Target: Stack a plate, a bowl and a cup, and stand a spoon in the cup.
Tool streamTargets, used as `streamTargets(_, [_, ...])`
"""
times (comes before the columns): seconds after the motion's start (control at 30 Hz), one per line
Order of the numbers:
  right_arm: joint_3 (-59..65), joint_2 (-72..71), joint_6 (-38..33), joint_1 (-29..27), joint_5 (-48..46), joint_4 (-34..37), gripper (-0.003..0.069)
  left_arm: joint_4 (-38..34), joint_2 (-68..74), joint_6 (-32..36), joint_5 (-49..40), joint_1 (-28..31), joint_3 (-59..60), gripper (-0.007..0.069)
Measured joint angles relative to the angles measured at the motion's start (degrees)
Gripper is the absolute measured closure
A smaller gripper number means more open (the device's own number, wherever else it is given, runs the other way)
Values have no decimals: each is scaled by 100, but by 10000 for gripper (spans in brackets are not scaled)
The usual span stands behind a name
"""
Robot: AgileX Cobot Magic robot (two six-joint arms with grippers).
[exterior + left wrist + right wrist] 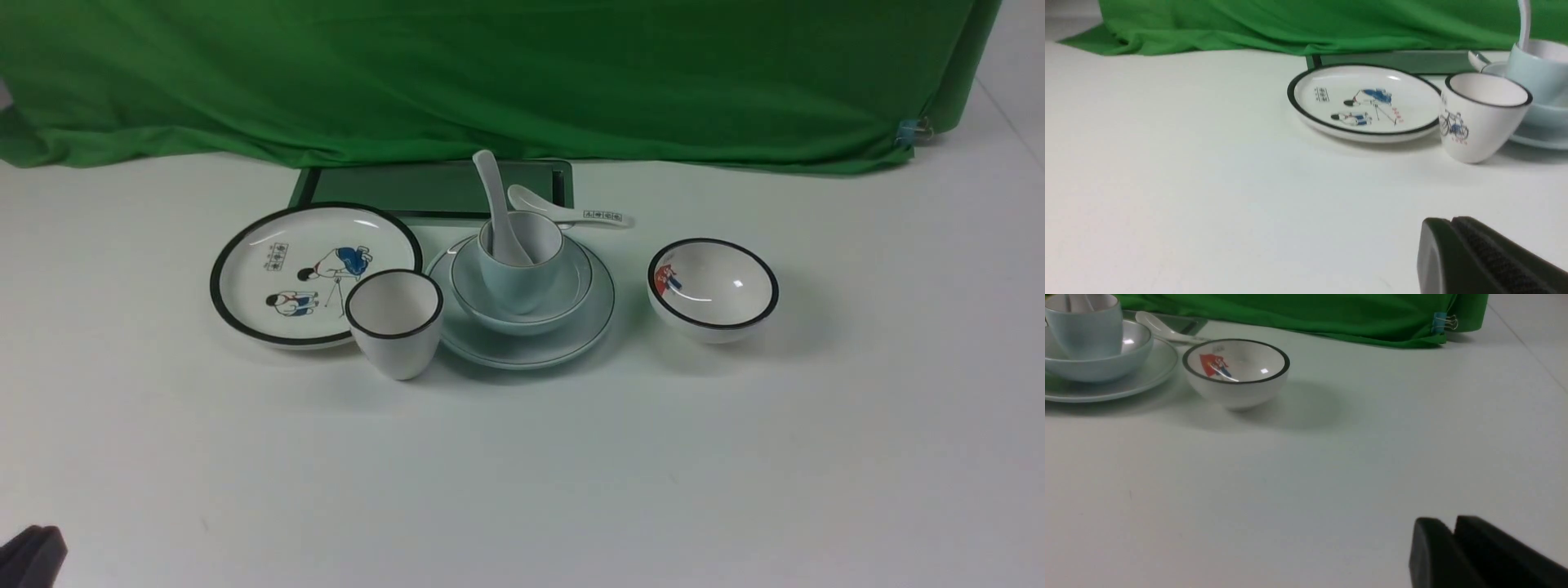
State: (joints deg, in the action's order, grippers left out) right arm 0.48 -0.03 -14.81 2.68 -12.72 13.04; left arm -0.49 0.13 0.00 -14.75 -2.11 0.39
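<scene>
We judge the stack done: the plate (522, 343) sits on the tabletop (522, 474), the bowl (522, 314) nested on it, the cup (520, 269) in the bowl, and the spoon (498, 204) leaning inside — propped by the rim. Both grippers — left gripper (1453, 245) closed, right gripper (1453, 547) partly open — hold nothing.

Two plates (563, 339) (245, 282), two bowls (490, 314) (712, 286), two cups (522, 282) (396, 339), two spoons (495, 200) (571, 214)

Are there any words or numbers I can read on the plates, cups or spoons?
None can be read.
Cartoon plate: a small row of dark boxed marks, too small to read.
Black-rimmed cup: tiny red marks under a bicycle picture, blurred.
Printed spoon: dark marks along its handle, too small.
Small black-rimmed bowl: faint marks, blurred.
</scene>
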Motion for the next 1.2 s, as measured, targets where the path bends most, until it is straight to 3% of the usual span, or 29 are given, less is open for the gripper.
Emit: streamTargets(1.2, [0, 0, 1, 0, 0, 0, 466, -4, 0, 95, 50, 0, 0, 656])
